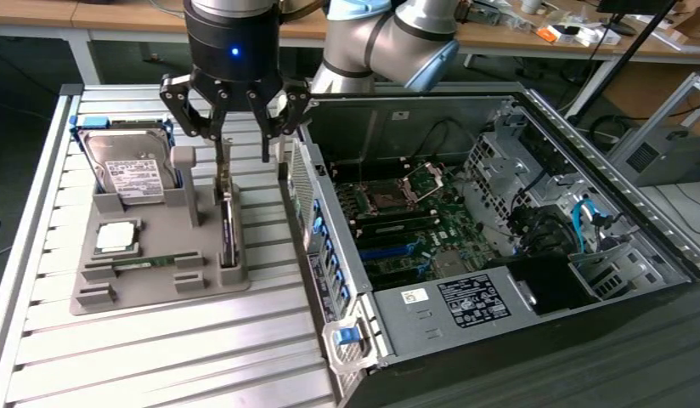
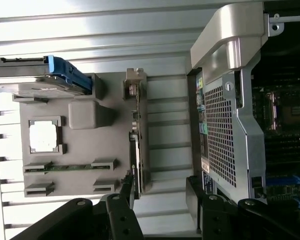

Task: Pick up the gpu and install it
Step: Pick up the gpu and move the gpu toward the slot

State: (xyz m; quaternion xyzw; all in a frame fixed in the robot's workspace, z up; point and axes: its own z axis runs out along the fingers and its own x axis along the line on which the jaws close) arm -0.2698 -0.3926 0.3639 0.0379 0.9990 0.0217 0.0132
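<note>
Step in hand, as judged: approach to the gpu (image 1: 228,223) for pickup; nothing lifted yet.

Item: gpu. Thin dark card, standing on its long edge in a slot of the grey holder (image 1: 157,285). Silvery bracket at its far end, towards the worktop's (image 1: 157,357) back edge. The slot runs along the holder's side nearest the open case (image 1: 316,212), which stands at the exterior view's right.

Holder, other contents: hard drive (image 1: 129,170) at the back, memory stick (image 1: 146,263) standing on its long edge nearer the front. Both sit well apart from the hand.

Hand (image 1: 237,136): spread wide, holding nothing. It hangs nearer the front end of the gpu, to the case side of it, fingers (image 1: 268,136) pointing down. In the wrist view the card lies between the fingers but off-centre, just beside one of them; contact cannot be told.

Handling notes (judgement):
- Centre the card between the fingers before closing, so neither side pushes it over in the slot.
- Come straight down, in line with the slot.
- Grip the board's flat faces, not the bracket or the connector edge.
- Watch the case's rear panel, near the outer finger.
- Card is thin and upright: likely to tilt under an uneven squeeze.
</note>
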